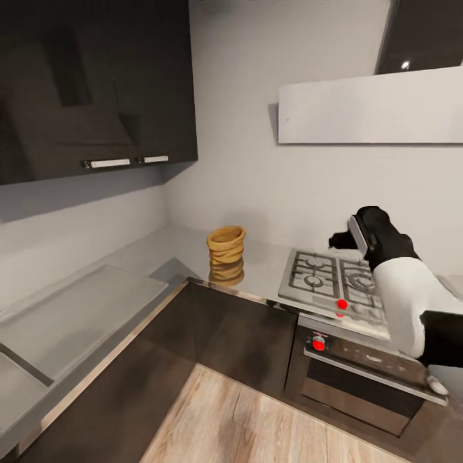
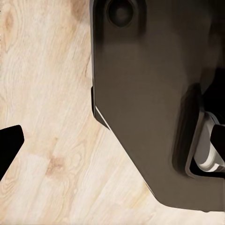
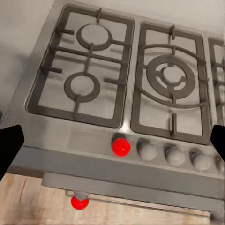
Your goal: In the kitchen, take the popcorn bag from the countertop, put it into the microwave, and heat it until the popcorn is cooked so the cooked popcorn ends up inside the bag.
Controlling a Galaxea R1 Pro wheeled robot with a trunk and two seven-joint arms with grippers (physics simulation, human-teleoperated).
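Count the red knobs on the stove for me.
2: one red knob on the hob's front strip, another below on the oven panel. Others may be hidden.

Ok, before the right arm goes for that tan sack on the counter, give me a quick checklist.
1. Tan wrinkled cloth popcorn bag upright on the pale grey glossy countertop: ok.
2. Space around the bag free: ok.
3. Right gripper over the bag: not ok, it hangs above the steel gas hob.
4. Right jaws open: ok.
5. Left gripper ready: cannot tell.
6. Microwave located: cannot tell.
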